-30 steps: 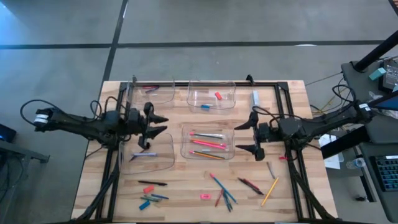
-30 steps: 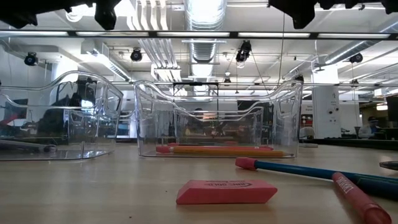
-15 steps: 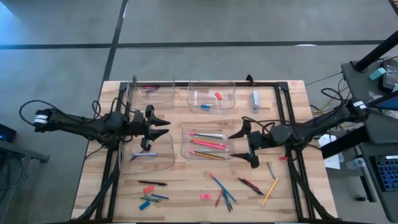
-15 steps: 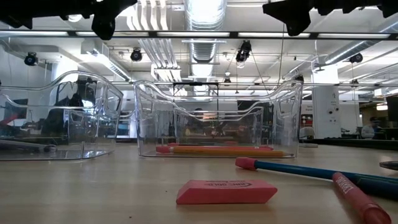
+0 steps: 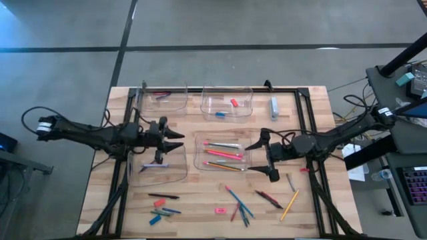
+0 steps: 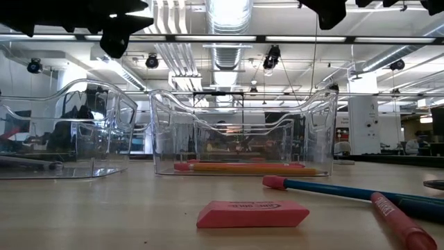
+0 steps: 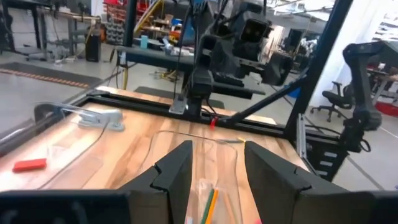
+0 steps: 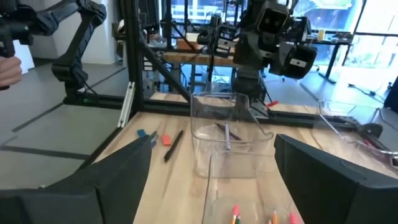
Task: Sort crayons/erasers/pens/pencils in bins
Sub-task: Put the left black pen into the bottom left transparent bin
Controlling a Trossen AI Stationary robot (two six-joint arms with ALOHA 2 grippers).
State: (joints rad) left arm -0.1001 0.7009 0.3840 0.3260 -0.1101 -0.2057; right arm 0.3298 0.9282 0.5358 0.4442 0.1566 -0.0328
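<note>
Pencils, loose ones: an orange pencil [image 5: 289, 205] on the front strip of the surface [image 5: 200, 193], slanted, one end toward the front edge; a short grey stick [image 5: 289, 181] just behind it; more sticks [image 5: 239, 203] crossed in a small pile toward the middle; a dark pen [image 5: 267, 198] between pile and orange pencil.
Over on the left side: a black pen [image 5: 163, 197] lying flat, long way almost straight across, left to right; a red eraser [image 5: 159, 203] and blue crayons [image 5: 160, 213] just in front of it.
Right gripper [image 5: 259, 162]: hangs beside the right end of the pencil bin [image 5: 197, 152]; fingers spread wide; holds nothing, touches nothing; nearer arm for the grey stick and orange pencil, likely with a reach toward the front and a turn to cross the slant.
Left gripper [image 5: 177, 139]: hangs above the back edge of the pen bin [image 5: 175, 175], a purple pen [image 5: 153, 167] and a dark pen inside; fingers [image 7: 177, 171] partly apart, nothing between them; nearer arm for the black pen.
</note>
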